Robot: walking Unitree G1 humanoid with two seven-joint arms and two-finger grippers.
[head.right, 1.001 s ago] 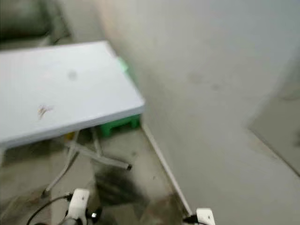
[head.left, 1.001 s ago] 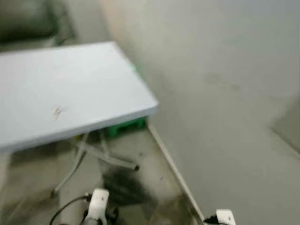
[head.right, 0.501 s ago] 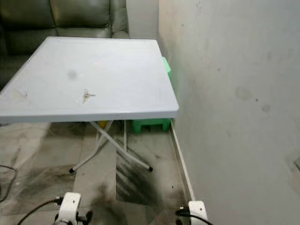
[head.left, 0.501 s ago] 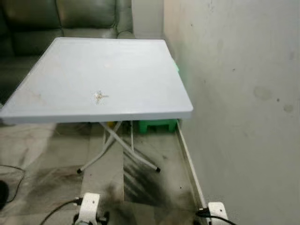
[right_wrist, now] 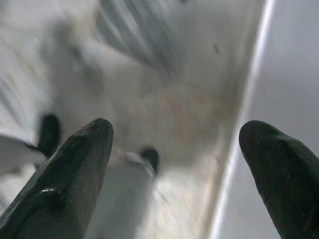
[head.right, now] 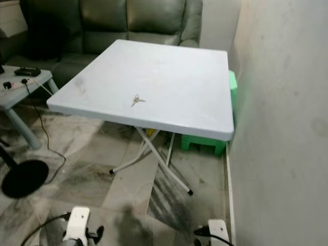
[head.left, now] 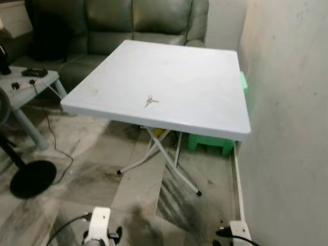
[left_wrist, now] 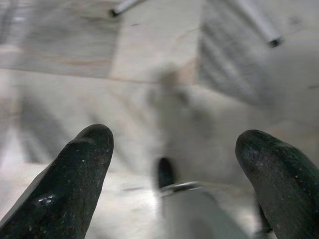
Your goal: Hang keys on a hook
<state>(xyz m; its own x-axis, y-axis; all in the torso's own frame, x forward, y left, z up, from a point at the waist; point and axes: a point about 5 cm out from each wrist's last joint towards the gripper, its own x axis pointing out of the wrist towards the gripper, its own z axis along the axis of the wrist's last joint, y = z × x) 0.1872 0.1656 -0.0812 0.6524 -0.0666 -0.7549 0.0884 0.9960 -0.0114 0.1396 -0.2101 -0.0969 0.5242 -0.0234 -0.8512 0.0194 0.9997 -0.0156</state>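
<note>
Both grippers are hanging low, spread wide and grasping nothing: left gripper (left_wrist: 172, 164) and right gripper (right_wrist: 174, 164) pointing at the floor. One bunch of keys (head.left: 150, 100) is lying on the single white folding table (head.left: 205, 66), at 12 o'clock ahead.

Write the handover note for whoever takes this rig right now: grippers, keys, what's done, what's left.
Left gripper: open, holding nothing, hanging low over the floor.
Right gripper: open, holding nothing, low beside the wall.
Keys: lying on the white folding table near its front edge, untouched.
Hook: cannot be made out from here.
Done: robot faces the table.
Left: step closer, pick up the keys, find the hook, hang them.
</note>
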